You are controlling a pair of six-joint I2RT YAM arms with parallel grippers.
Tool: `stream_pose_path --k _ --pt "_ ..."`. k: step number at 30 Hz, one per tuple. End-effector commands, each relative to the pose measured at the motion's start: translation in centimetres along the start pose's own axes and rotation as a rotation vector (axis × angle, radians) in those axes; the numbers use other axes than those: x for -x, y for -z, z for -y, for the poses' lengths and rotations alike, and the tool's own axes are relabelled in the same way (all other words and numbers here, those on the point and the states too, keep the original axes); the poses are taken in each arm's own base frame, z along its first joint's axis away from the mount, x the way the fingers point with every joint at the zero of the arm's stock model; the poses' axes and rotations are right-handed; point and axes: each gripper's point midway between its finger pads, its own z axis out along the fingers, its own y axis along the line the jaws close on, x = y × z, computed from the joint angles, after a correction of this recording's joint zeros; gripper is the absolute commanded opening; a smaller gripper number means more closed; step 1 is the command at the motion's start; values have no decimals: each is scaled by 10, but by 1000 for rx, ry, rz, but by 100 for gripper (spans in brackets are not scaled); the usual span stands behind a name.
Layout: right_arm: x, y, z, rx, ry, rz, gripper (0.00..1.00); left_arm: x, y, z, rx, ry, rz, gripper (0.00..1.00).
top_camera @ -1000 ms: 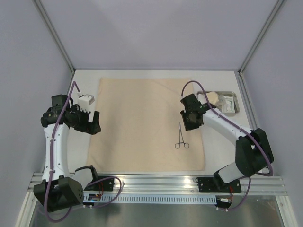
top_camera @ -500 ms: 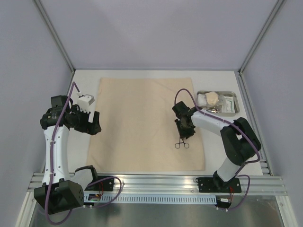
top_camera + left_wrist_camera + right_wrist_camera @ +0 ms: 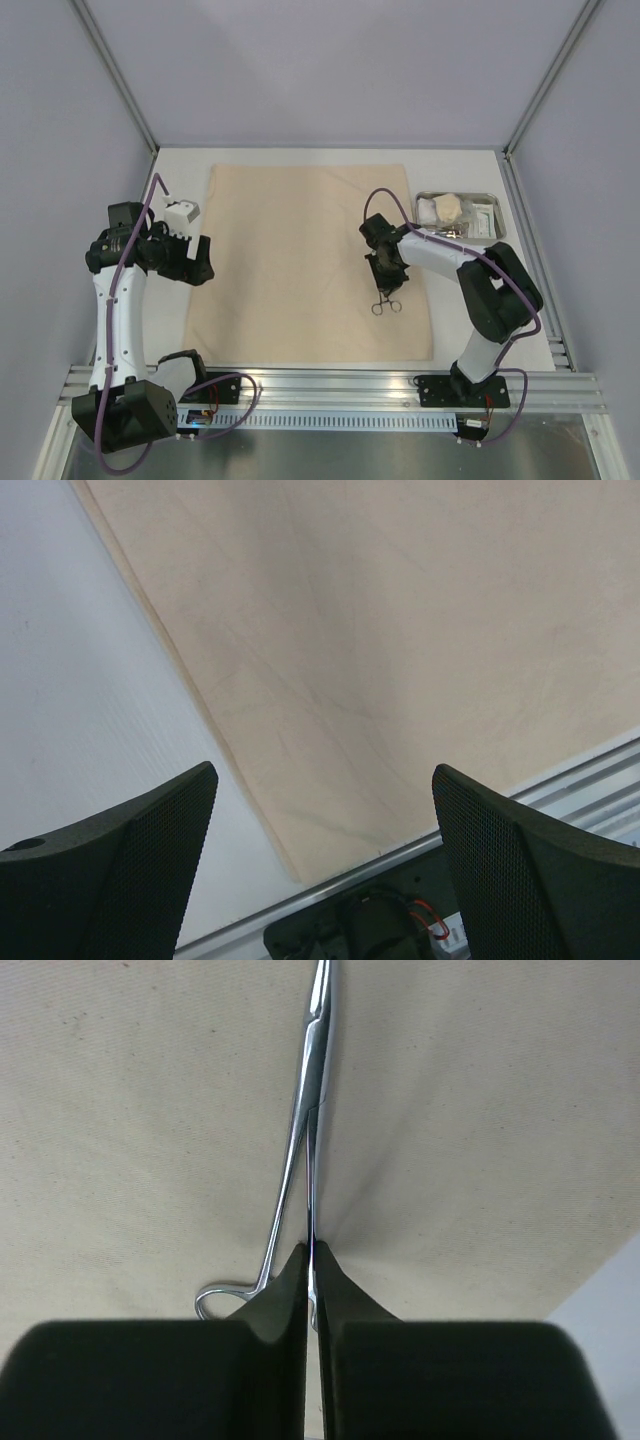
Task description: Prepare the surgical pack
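Observation:
The tan cloth sheet (image 3: 300,260) lies spread flat on the table. A steel scissor-handled clamp (image 3: 385,300) lies on its right part, handles toward the near edge. My right gripper (image 3: 386,281) is down on the clamp and shut on one of its shanks (image 3: 312,1160); its fingertips (image 3: 300,1265) press the cloth beside it. The shiny steel tray (image 3: 497,235) at the back right holds white packets and gauze pads (image 3: 447,208). My left gripper (image 3: 195,262) hangs open and empty off the cloth's left edge (image 3: 240,770).
A small white block (image 3: 181,211) sits on the left gripper. The metal rail (image 3: 330,385) runs along the near edge. Enclosure walls stand on three sides.
My right gripper shifted slightly over the clamp on the cloth, came down on it and shut on one shank. The left arm has not moved.

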Motion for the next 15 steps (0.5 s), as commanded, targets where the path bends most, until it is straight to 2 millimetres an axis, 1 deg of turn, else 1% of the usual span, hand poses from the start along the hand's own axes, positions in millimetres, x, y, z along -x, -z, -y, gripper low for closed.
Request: stream_pose_path --k 1,2,3,6,7,9,10,11,12,13,14,15 --pt "7 -18 6 -37 28 23 0 5 -1 0 -7 -25 27 97" --pt "9 -15 8 -40 46 35 0 6 0 -1 -6 -28 31 97" --pt "14 -7 9 -39 52 66 0 6 -1 -1 -6 -29 29 97" --pt "25 8 10 -32 99 121 0 6 -1 -1 -7 -30 28 97" --pt "32 19 8 -19 110 161 0 6 -1 -1 -7 -29 25 97" --pt "42 32 8 -12 164 212 1 6 -1 -2 -5 -29 24 97" --pt "52 44 10 -18 184 262 0 6 -1 -2 -5 -29 26 97" --pt "55 50 12 -29 209 282 1 6 -2 -3 -4 -32 24 97" --pt "61 55 17 -51 280 303 0 7 -1 -3 -3 -31 25 97" --pt "71 68 26 -103 300 346 1 6 -1 -3 -2 -34 24 97" --pt "76 73 31 -132 329 360 0 5 -1 -4 0 -32 20 97" --pt "86 82 43 -207 396 381 0 6 -1 -4 3 -35 20 97"
